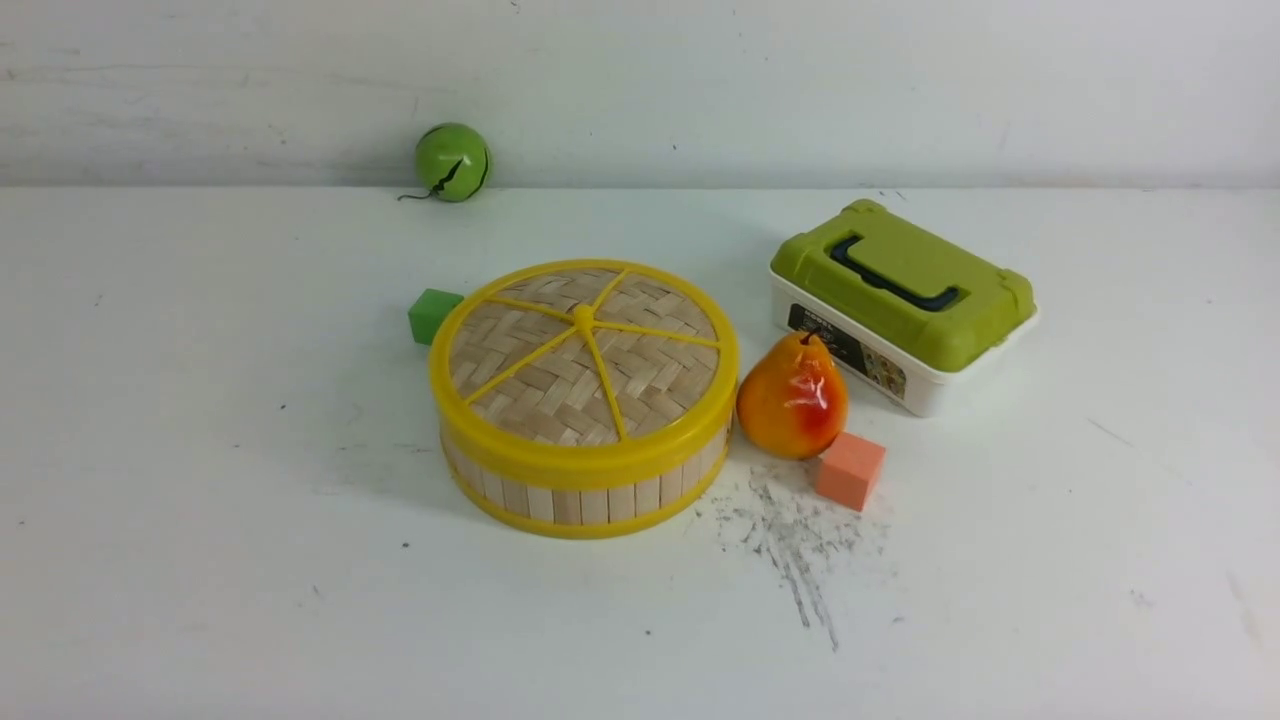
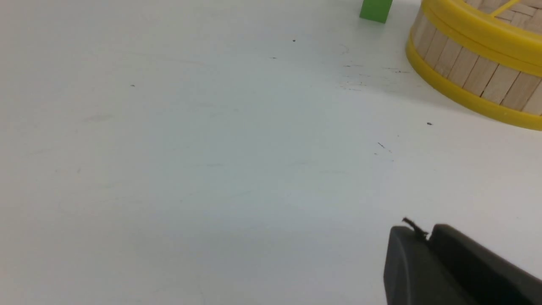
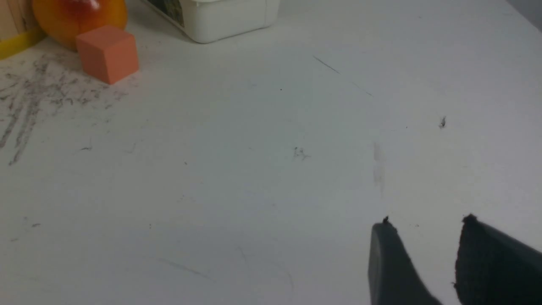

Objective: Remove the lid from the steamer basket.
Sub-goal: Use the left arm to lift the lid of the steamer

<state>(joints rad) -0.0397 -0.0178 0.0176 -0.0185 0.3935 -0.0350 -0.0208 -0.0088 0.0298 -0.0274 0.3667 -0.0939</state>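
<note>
Lid [image 1: 583,355] atop steamer basket [image 1: 590,497], pear [image 1: 792,398] just beside.

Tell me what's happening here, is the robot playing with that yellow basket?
Nothing is being handled yet. The lid sits on the steamer basket, untouched, with a pear right beside it. The left tool hangs over the table short of the basket, jaws together and empty. The right tool is open and empty too, away from the orange block.
</note>
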